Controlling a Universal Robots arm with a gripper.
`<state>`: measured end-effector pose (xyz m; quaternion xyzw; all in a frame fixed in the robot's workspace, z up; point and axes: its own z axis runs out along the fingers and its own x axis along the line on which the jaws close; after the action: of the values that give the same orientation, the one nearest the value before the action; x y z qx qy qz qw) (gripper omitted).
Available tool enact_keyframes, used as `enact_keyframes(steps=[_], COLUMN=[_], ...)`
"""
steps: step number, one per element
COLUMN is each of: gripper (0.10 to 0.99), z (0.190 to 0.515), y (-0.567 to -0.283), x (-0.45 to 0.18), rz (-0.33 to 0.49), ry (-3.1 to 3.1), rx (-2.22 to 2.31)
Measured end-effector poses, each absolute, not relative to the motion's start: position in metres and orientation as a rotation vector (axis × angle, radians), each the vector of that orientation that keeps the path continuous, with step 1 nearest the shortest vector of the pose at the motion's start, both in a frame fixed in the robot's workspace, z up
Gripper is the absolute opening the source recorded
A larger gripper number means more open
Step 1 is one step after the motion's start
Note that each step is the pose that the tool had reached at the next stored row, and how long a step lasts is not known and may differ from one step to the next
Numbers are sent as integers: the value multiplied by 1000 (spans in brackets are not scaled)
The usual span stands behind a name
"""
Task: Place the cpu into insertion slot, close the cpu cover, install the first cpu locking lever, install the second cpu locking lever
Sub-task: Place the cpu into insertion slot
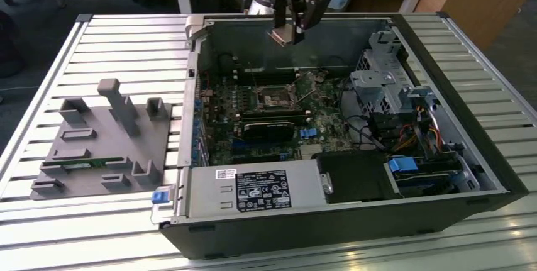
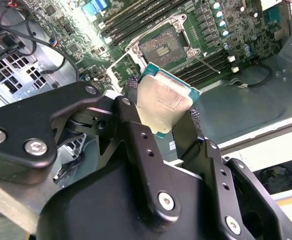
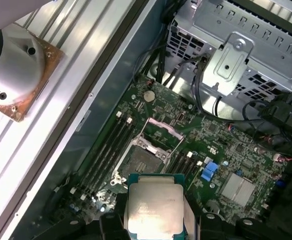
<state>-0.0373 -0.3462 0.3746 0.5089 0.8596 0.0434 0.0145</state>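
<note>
My gripper [image 1: 287, 34] hangs above the open computer case, over its far wall, shut on the cpu [image 1: 283, 35]. In both wrist views the cpu [image 2: 163, 102] [image 3: 153, 205] is a flat square chip with a dull metallic top and a green rim, pinched at two opposite edges by the black fingers [image 2: 135, 130]. The insertion slot [image 1: 275, 97] [image 2: 163, 47] [image 3: 140, 160] lies bare on the green motherboard, below and ahead of the chip. The cpu cover [image 3: 162, 128] stands swung open at the slot's side toward the drive cage. A thin locking lever [image 2: 208, 61] lies beside the slot.
A grey fixture block [image 1: 100, 139] with upright posts sits on the slatted table at the exterior view's left. Inside the case are the power supply [image 1: 251, 189], a metal drive cage [image 1: 381, 88] with cables, and memory sticks [image 3: 103, 155] beside the slot.
</note>
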Motion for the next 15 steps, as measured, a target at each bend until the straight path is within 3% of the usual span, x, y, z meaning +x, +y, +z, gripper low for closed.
enact_keyframes(steps=[15], gripper=[525], z=[375], y=[-346], x=[-37], rz=[133], ry=[2608], rx=[1688])
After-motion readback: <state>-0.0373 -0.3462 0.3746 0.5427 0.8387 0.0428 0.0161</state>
